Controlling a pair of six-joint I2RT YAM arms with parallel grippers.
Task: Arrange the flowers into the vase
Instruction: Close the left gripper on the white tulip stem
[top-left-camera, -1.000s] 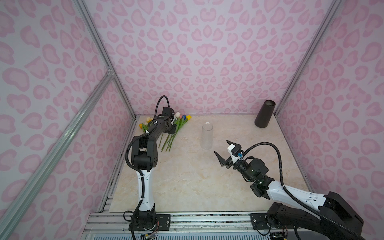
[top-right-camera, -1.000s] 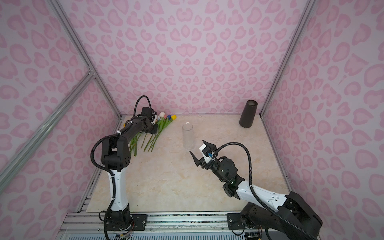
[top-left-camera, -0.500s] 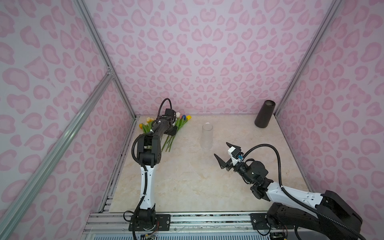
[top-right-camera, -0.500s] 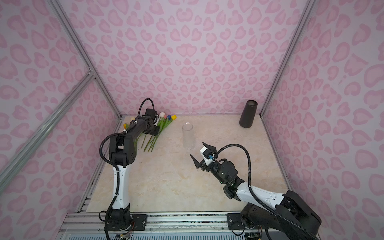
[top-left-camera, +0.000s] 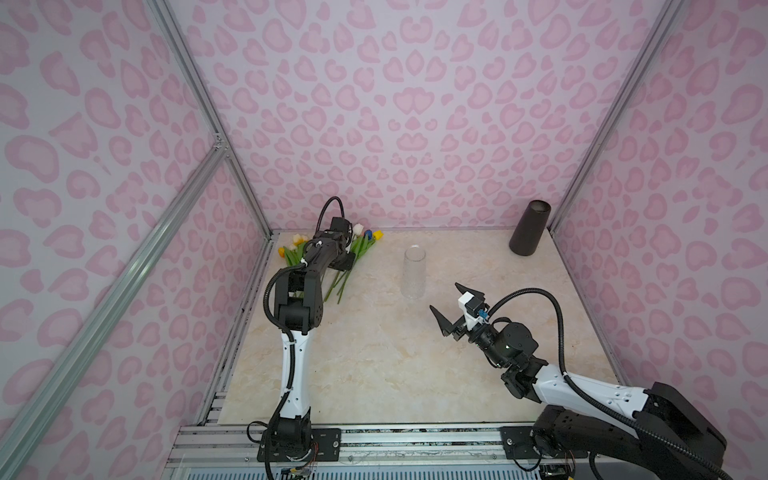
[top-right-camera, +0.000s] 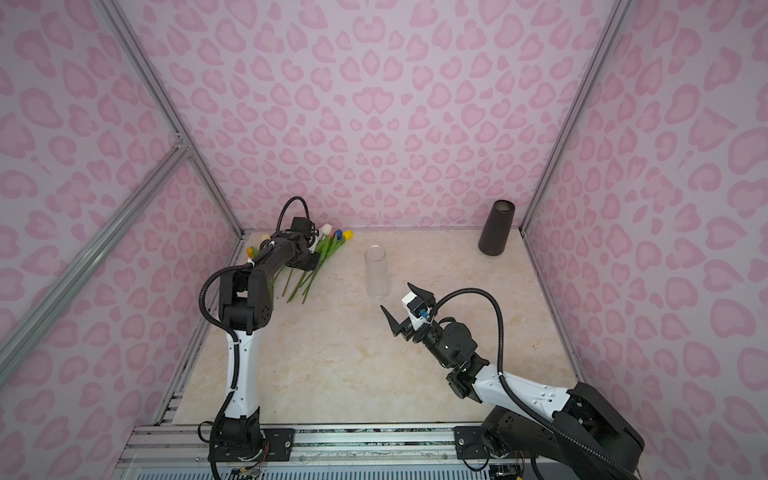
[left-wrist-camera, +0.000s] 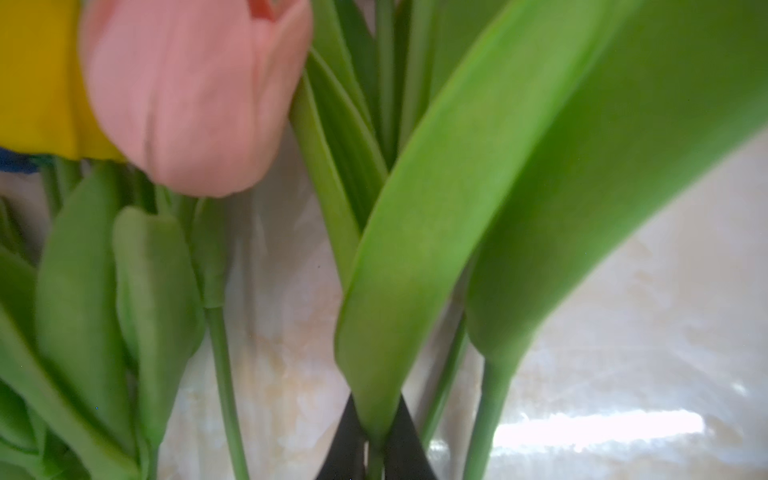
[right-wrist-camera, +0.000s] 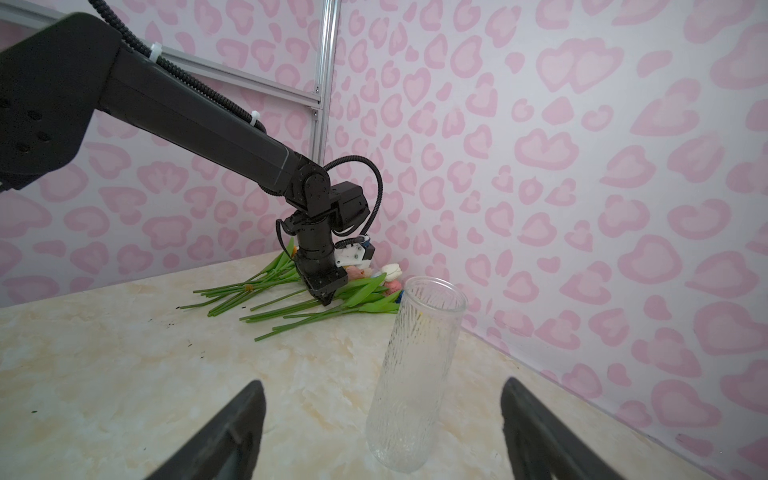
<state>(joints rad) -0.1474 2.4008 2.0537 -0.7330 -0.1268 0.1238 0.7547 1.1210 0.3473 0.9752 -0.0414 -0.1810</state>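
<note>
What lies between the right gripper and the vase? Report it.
Only bare tabletop separates the open right gripper from the vase; both top views show it.

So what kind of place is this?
Probably a robot test booth, not a home: pink printed walls on metal framing, a left arm and right arm bolted to a rail, with flowers and a vase on the table.

The tall clear glass vase (right-wrist-camera: 415, 374) is ribbed with fine vertical streaks. The cream marble-look tabletop (top-left-camera: 374, 365) shines glossy. The green-stemmed artificial tulips (left-wrist-camera: 436, 232) have smooth, waxy leaves. Right of centre, the black tapered cylinder (top-left-camera: 530, 227) looks matt.
</note>
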